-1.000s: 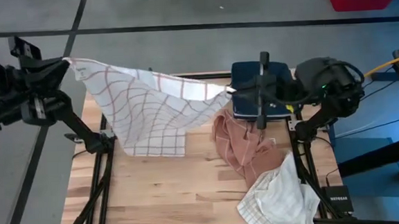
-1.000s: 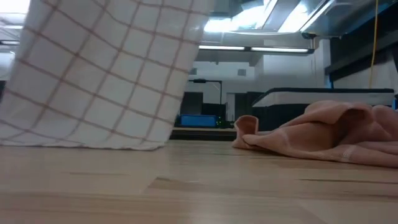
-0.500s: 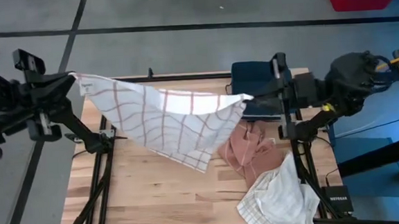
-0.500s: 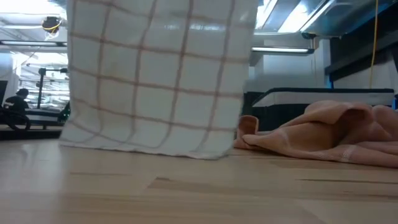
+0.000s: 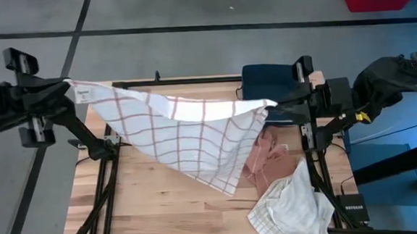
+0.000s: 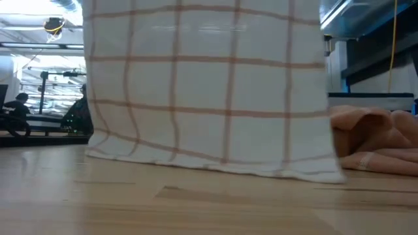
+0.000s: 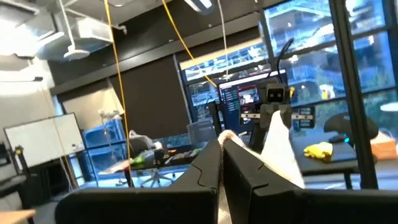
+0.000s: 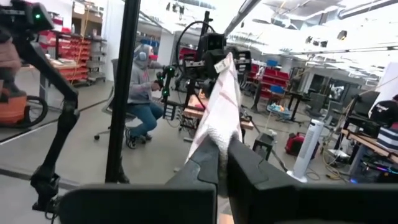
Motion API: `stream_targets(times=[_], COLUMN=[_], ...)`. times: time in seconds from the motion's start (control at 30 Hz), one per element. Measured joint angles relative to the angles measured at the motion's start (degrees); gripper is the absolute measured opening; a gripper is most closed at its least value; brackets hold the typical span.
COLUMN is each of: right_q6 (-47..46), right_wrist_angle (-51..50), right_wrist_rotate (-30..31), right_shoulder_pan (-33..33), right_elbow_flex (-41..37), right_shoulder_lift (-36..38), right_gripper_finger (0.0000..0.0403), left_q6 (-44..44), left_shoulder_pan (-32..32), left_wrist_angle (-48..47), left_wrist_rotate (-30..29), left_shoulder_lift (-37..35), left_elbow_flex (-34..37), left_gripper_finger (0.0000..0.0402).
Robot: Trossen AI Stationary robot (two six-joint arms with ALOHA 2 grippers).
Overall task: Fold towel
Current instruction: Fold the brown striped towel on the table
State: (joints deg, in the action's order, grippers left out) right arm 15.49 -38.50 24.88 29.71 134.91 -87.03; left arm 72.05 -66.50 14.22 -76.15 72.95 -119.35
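A white towel with a brown check [image 5: 187,129] hangs spread between my two grippers, high over the table. My left gripper [image 5: 70,88] is shut on its left top corner, past the table's left edge. My right gripper [image 5: 272,106] is shut on its right top corner, over the table's right part. In the low view the towel [image 6: 209,85] hangs as a broad sheet, its bottom hem [image 6: 215,166] just above the wood. My left gripper pinches the towel's top left corner [image 7: 231,138] between its two fingers, coming level from the table's left. The towel runs away from it toward the other arm. My right gripper pinches the towel's top right corner [image 8: 219,138] between its two fingers, coming level from the table's right. The top edge [image 5: 171,105] sags a little between the grippers.
A pink cloth [image 5: 265,161] lies crumpled on the table right of centre, partly under the hanging towel. A white cloth [image 5: 290,206] lies at the near right corner. A dark blue box [image 5: 264,81] stands at the far right. A person sits in the room beyond [image 8: 142,93].
My right gripper has drawn back toward the table's right edge with its corner, and my left gripper has moved a little toward the near side. The towel has been pulled out wider between them. Its hanging lower part has swung toward the table's right and near side, lifting off the table.
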Motion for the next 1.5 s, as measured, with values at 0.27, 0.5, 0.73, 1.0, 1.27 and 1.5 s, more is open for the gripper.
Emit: stream_targets(times=[0.27, 0.5, 0.73, 1.0, 1.27, 1.5], right_q6=[-0.5, -0.3, -2.0, -3.3, -8.9, -11.0], right_wrist_angle=[-2.6, -4.2, -10.3, -19.5, -26.9, -27.3], right_wrist_rotate=[1.5, 2.9, 4.3, 9.0, 9.9, 7.9], right_shoulder_pan=[-0.1, -0.2, -2.6, -4.8, -5.5, -5.5], right_elbow_flex=[0.0, 0.0, 0.0, 0.0, -0.4, -5.2], right_shoulder_lift=[-0.5, -1.7, -3.6, -6.5, -8.2, -8.3], right_gripper_finger=[0.0014, 0.0014, 0.0014, 0.0014, 0.0014, 0.0014], left_q6=[-5.0, -18.0, -39.1, -49.2, -81.7, -103.9], left_shoulder_pan=[3.1, 6.0, 6.0, 3.7, 2.7, 4.1], left_wrist_angle=[-10.8, -22.7, -41.6, -48.9, -84.4, -99.1], left_wrist_rotate=[-4.6, -13.1, -13.9, -13.9, -10.7, -3.1], left_shoulder_lift=[-3.4, -7.4, -8.8, -6.0, -4.8, -6.8], left_elbow_flex=[0.1, 0.8, 0.8, 0.8, 0.9, 4.2], left_gripper_finger=[0.0, 0.0, 0.0, 0.0, 0.0, 0.0])
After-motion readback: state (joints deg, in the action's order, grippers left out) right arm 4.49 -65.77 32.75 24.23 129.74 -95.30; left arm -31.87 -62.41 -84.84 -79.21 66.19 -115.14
